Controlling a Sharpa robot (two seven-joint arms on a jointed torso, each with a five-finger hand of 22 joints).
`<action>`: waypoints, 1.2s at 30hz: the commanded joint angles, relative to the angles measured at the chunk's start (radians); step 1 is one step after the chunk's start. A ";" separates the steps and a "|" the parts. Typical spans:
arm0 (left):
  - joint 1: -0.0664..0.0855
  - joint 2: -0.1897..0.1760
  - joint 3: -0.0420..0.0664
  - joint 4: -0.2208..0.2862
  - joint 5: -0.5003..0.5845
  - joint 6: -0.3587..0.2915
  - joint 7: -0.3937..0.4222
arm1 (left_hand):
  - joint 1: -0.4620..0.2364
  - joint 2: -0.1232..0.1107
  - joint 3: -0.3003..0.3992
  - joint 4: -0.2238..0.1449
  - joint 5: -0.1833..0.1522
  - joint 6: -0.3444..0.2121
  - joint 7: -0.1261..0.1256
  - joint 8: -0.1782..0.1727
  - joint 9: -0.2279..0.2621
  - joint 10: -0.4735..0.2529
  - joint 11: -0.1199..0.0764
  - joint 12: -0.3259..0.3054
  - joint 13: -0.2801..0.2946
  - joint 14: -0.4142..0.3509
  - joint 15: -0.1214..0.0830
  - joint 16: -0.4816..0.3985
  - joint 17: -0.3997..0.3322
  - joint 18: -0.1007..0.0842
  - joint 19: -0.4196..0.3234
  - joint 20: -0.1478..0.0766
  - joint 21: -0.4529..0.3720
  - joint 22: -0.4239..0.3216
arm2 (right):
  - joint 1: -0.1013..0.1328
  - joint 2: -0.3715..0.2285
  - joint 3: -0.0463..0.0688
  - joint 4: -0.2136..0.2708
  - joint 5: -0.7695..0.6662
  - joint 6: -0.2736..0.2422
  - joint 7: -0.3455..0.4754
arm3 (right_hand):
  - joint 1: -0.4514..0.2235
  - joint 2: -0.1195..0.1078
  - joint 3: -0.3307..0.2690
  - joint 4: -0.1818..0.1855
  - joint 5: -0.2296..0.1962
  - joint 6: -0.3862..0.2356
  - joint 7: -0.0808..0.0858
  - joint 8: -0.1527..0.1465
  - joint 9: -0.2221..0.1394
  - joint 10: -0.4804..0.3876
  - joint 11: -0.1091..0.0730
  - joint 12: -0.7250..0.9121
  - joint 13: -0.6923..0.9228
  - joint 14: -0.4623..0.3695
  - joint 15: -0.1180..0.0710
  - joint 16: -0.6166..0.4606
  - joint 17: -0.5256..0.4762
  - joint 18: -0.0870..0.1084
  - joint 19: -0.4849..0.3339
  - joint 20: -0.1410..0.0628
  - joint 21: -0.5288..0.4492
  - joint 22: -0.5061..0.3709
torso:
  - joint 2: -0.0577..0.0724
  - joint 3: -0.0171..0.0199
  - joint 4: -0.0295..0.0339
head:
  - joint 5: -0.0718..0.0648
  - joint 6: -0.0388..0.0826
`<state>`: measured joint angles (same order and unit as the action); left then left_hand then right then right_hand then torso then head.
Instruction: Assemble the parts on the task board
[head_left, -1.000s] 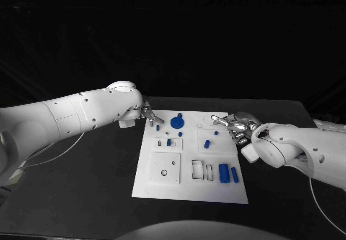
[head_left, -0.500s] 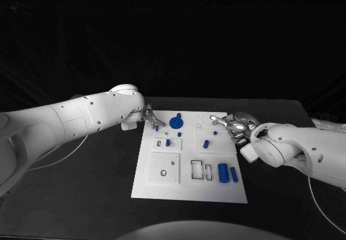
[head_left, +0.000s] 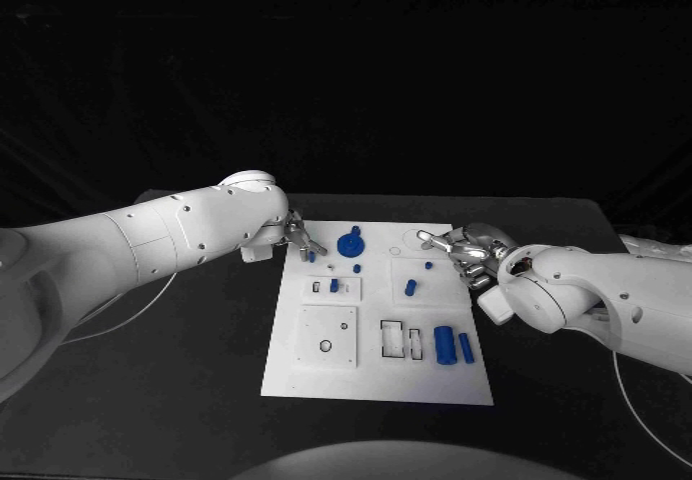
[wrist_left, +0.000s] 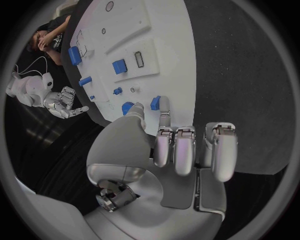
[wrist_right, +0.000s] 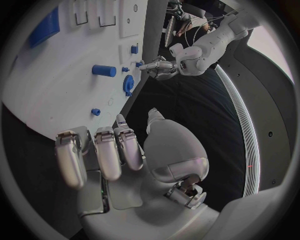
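The left hand (head_left: 300, 238) has edged inward to the task board (head_left: 378, 385), fingers apart around a small blue part (wrist_left: 155, 103). The right hand (head_left: 464, 250) hovers released, and the blue part is still to be grasped.

Left robot hand (head_left: 300, 240) fingertips partly hide a blue peg (head_left: 310, 256).

task board (head_left: 329, 345): matt white plastic | table (head_left: 173, 380): matt black | fingers (wrist_left: 185, 155): glossy metal

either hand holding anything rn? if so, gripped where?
Left robot hand has fingertips at a small blue peg on the white board; it is not gripped yet. Right robot hand holds nothing.
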<state>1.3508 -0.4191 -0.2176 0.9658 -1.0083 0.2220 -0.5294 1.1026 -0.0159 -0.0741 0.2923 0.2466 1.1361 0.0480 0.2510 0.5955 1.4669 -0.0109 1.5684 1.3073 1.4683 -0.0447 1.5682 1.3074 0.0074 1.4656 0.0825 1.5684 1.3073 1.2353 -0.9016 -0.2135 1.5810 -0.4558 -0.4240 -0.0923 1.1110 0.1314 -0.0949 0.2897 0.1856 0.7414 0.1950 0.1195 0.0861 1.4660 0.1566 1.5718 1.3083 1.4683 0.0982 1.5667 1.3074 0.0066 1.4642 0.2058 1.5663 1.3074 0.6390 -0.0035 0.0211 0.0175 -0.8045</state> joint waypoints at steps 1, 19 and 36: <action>-0.001 0.005 0.000 -0.004 -0.004 0.029 0.009 | 0.009 0.001 0.000 0.001 0.006 0.001 -0.009 -0.005 0.002 0.104 -0.004 0.002 0.263 0.102 -0.004 0.003 0.263 -0.007 0.105 -0.003 0.002 0.263 | -0.001 0.000 0.000 0.002 -0.003 0.013 -0.001 | 0.000 0.011 -0.007 0.001 0.003 0.005 0.040 0.005 0.001 0.105 0.009 -0.001 0.262 0.102 0.008 0.004 0.263 -0.007 0.107 0.007 0.004 0.263 | 0.000 -0.0004 0.0008 | -0.002 -0.003; -0.003 0.011 0.000 -0.019 -0.004 0.031 0.018 | 0.046 0.014 0.003 0.000 0.100 0.001 -0.013 -0.010 0.014 0.104 -0.008 0.002 0.263 0.102 -0.007 0.003 0.263 -0.007 0.105 -0.006 0.002 0.263 | 0.000 0.001 0.000 0.002 -0.003 0.012 -0.002 | 0.000 0.013 -0.010 0.001 0.003 0.004 0.041 0.006 0.001 0.105 0.009 -0.001 0.262 0.102 0.008 0.004 0.263 -0.007 0.107 0.008 0.004 0.263 | -0.001 0.0002 0.0001 | -0.003 -0.005; -0.004 0.018 0.000 -0.029 0.003 0.039 0.026 | 0.052 0.022 0.004 0.001 0.135 0.000 -0.013 -0.014 0.017 0.104 -0.008 0.002 0.263 0.102 -0.007 0.003 0.263 -0.007 0.105 -0.007 0.002 0.263 | 0.000 0.000 0.000 0.002 -0.003 0.011 -0.003 | 0.000 0.014 -0.011 0.001 0.003 0.004 0.041 0.007 0.002 0.105 0.009 -0.001 0.262 0.102 0.008 0.004 0.263 -0.007 0.107 0.008 0.004 0.263 | 0.000 0.0002 0.0005 | -0.007 -0.009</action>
<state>1.3469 -0.4047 -0.2177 0.9363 -1.0084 0.2394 -0.5182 1.1499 0.0051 -0.0742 0.2923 0.3772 1.1361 0.0406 0.2431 0.6110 1.4669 -0.0109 1.5684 1.3079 1.4683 -0.0446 1.5682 1.3081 0.0074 1.4656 0.0825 1.5684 1.3073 1.2354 -0.9018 -0.2134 1.5814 -0.4555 -0.4241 -0.0952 1.1110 0.1314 -0.1019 0.2912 0.1856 0.7414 0.1950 0.1195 0.0859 1.4660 0.1566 1.5718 1.3083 1.4647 0.1018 1.5667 1.3081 0.0067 1.4642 0.2058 1.5663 1.3079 0.6382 -0.0033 0.0213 0.0115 -0.8128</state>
